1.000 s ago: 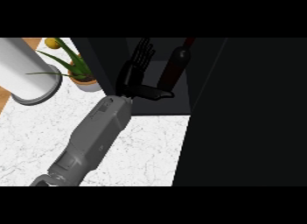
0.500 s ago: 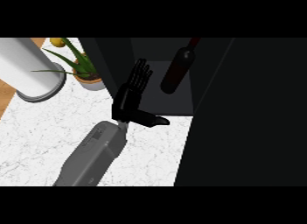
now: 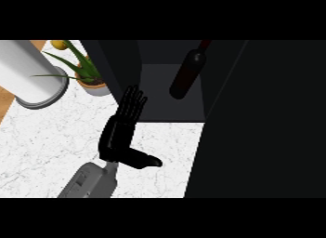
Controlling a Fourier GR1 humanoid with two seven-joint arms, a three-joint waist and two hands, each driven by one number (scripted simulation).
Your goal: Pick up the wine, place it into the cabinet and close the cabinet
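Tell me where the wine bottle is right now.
In the head view, the wine bottle stands inside the open cabinet, upper centre, up and to the right of the hand, which is clear of it.

No lettering, label, brand, number or sign is showing legibly anywhere in the head view. The wine bottle, standing dark inside the cabinet at the far side, is presenting no readable label. The white cylinder standing at the far left of the counter is bearing no print, and the pot of the plant beside it is carrying no marking. The cabinet's dark door at the right is displaying no text, and the marble counter surface is showing only veining.
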